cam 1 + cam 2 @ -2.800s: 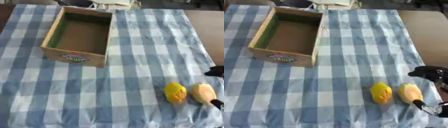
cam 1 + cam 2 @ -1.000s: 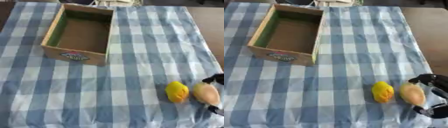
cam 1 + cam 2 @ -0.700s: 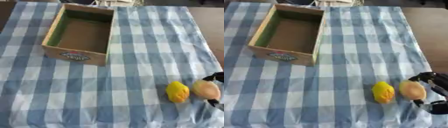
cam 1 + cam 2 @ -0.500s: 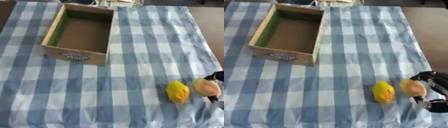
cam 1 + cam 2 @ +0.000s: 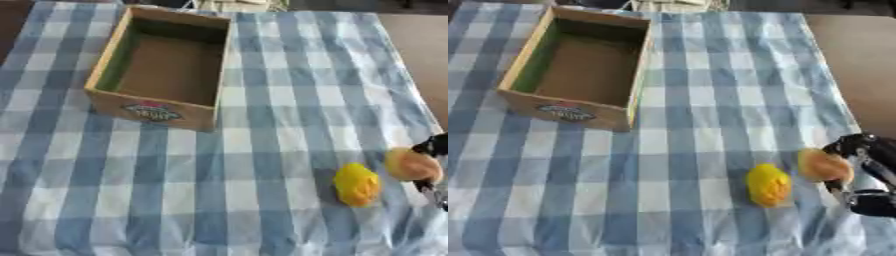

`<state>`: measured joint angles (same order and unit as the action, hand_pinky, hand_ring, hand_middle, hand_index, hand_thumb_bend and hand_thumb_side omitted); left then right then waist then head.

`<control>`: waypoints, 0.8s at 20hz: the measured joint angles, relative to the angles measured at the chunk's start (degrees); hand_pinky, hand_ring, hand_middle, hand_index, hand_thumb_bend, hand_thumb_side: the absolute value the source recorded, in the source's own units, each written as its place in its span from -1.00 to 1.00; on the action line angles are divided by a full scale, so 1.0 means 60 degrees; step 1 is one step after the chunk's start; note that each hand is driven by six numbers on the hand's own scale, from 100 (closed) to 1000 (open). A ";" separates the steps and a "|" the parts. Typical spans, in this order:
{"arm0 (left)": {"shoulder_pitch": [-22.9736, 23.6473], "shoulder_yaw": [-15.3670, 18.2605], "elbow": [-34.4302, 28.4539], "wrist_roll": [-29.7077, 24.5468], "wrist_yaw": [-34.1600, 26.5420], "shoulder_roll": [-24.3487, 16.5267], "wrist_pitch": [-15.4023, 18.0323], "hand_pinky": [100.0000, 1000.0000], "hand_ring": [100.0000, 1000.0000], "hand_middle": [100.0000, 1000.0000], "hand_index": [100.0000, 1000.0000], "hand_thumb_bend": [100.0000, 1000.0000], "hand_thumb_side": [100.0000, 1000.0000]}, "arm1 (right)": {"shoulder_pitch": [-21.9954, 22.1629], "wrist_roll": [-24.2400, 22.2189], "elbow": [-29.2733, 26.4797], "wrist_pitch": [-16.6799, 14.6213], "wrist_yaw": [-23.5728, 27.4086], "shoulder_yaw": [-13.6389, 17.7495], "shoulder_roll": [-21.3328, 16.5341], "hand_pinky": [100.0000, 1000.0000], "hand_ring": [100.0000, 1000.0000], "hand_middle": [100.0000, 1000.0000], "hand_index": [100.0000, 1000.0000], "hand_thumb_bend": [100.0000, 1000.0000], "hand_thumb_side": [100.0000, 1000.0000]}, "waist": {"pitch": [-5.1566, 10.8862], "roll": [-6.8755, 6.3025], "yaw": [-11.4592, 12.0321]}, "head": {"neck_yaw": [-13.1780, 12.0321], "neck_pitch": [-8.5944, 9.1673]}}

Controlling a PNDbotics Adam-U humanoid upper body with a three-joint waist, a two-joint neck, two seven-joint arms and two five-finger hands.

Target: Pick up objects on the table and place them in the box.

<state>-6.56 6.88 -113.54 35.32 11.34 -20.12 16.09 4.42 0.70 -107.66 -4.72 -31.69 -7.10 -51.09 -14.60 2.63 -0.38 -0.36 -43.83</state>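
Tablecloth [image 5: 710,75], blue and white check, spread over most of the table; wrinkled near the right edge, so liable to drag or bunch under a sliding object. Cardboard box [image 5: 579,65] at far left, open and apparently holding nothing, well apart from both objects — a long carry across the cloth, with every chance of a drop on the way if the hold is shallow. Right hand [image 5: 866,172] at the lower right edge, fingers curled round the orange-tan rounded object [image 5: 824,165], one finger above it and another below. Yellow rounded object [image 5: 769,185] just beside on the left, close enough to get knocked and set rolling during a lift. Rounded shapes on both counts, so likely to slip out sideways from a pinch off centre, or roll toward the near table edge.

Palm and wrist cut off by the frame in both views; contact on the far side of the orange-tan object hidden. Identity of either object hard to make out beyond colour and shape. Left hand nowhere in view.
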 measured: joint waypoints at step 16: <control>-0.0146 -0.0186 0.0000 -0.0207 -0.0133 -0.0012 0.0035 0.54 0.48 0.31 0.64 -0.93 -0.13 | -0.3936 -0.0083 -0.0967 0.0048 0.1500 -0.0314 -0.1296 0.33 0.18 -0.23 -0.02 -1.00 -1.00 | 0.0139 0.0055 0.0498 | 0.0511 0.0000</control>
<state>-7.44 5.77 -113.54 34.08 10.54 -20.20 16.31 -19.20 0.20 -113.46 -4.43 -22.69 -8.99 -58.86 -13.76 2.96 2.60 2.71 -43.83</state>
